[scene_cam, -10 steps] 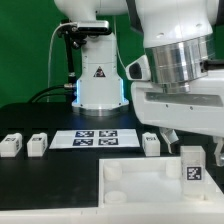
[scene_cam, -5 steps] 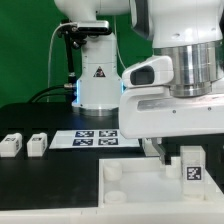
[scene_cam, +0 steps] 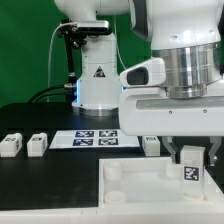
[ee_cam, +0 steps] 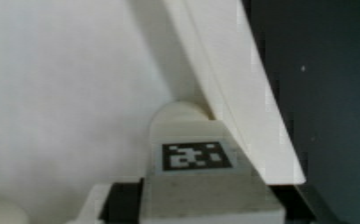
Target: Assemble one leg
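On the exterior view's right, the arm hangs big in the foreground with its jaws down on either side of the leg. The leg stands upright on the big white panel, close to that panel's right edge, with its black-and-white tag facing the camera. The jaws are closed on the leg's sides, gripping it. Further back on the black tabletop there's the marker board lying flat, two more little blocks off on the exterior view's left, and another block just beside the arm, behind the panel. The arm's white base is behind all that. In the wrist view you look straight down at the leg, tag up towards the camera, between the jaws. It's on the white panel, right up against the panel's raised rim, with dark tabletop beyond that rim. Can't tell from here whether it's seated in a socket.
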Available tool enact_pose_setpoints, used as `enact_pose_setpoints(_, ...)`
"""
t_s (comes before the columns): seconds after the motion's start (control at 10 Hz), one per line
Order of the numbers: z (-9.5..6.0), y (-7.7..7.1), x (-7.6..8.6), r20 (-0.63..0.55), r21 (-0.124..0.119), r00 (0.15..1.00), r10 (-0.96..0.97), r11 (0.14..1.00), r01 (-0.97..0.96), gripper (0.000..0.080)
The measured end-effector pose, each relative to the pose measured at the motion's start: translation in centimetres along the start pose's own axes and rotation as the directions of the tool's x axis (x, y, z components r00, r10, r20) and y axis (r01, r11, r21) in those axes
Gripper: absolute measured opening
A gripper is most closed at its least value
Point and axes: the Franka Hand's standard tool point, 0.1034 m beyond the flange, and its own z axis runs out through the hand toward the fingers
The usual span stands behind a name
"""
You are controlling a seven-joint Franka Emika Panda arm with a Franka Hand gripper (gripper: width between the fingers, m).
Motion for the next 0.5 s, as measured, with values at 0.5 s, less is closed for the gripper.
enact_pose_setpoints(0.5,-0.04,-0.67,-0.04,0.105,0.012,0.693,0.713,0.696,-0.718,0.0295)
